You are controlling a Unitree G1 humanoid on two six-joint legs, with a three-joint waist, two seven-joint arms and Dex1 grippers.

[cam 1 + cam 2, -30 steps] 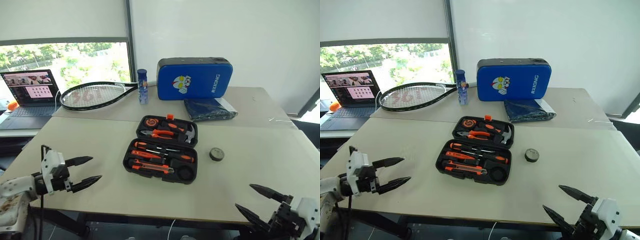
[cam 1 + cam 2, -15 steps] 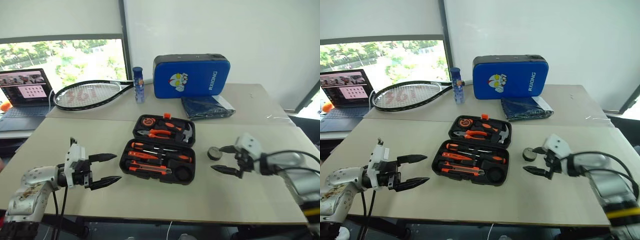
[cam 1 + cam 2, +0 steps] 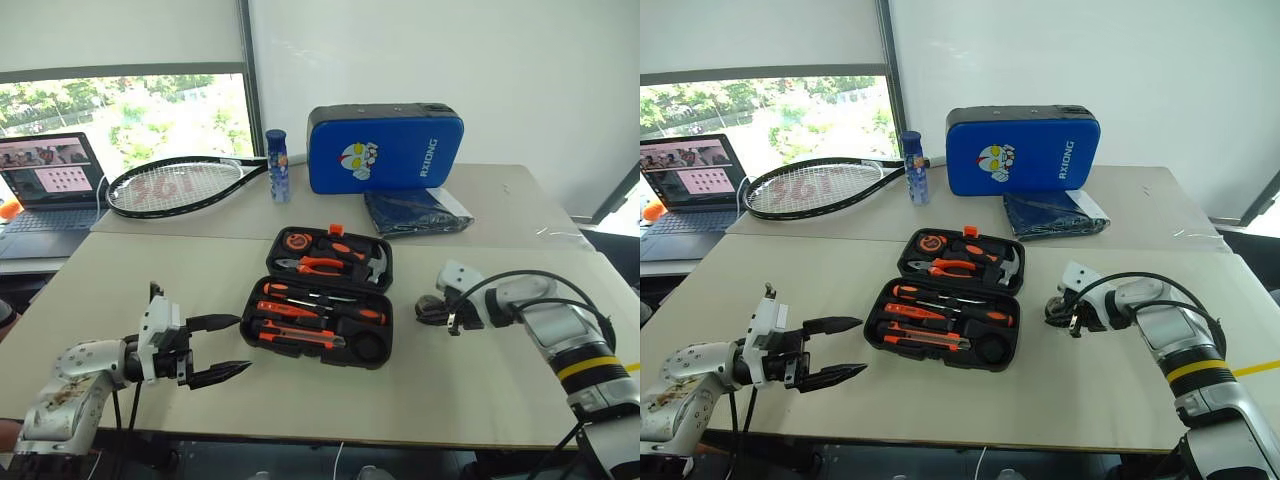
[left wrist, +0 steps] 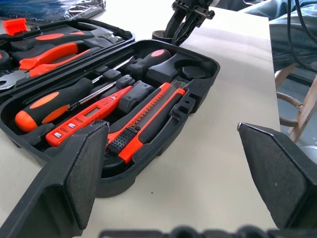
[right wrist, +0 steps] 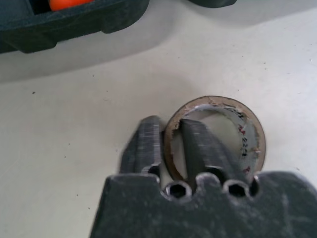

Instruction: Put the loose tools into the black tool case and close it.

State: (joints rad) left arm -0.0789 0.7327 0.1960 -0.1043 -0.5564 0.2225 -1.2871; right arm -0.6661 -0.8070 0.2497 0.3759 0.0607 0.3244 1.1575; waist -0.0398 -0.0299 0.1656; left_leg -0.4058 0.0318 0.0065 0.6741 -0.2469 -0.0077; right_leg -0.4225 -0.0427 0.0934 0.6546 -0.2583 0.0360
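The black tool case (image 3: 386, 352) lies open in the middle of the table. In its near half sit an orange-black utility knife (image 4: 148, 115), two screwdrivers (image 4: 47, 104) with orange-black handles and a slim orange tool (image 4: 84, 121). Just right of the case, the small black tape roll (image 5: 253, 133) rests on the table. My right gripper (image 3: 432, 311) is shut on its wall, one finger inside the ring and one outside. To the left of the case, my left gripper (image 3: 222, 347) hangs open and empty, pointing at it.
A black racket (image 3: 175, 187), a blue bottle (image 3: 277, 165), a blue padded bag (image 3: 385, 150) and a dark folded cloth (image 3: 415, 212) lie along the back. A laptop (image 3: 45, 190) stands at the far left. The case's far half holds pliers and a hammer.
My right gripper came up from the table's front edge to the tape roll and shut on its wall. The left gripper drifted a little toward the case, still open.
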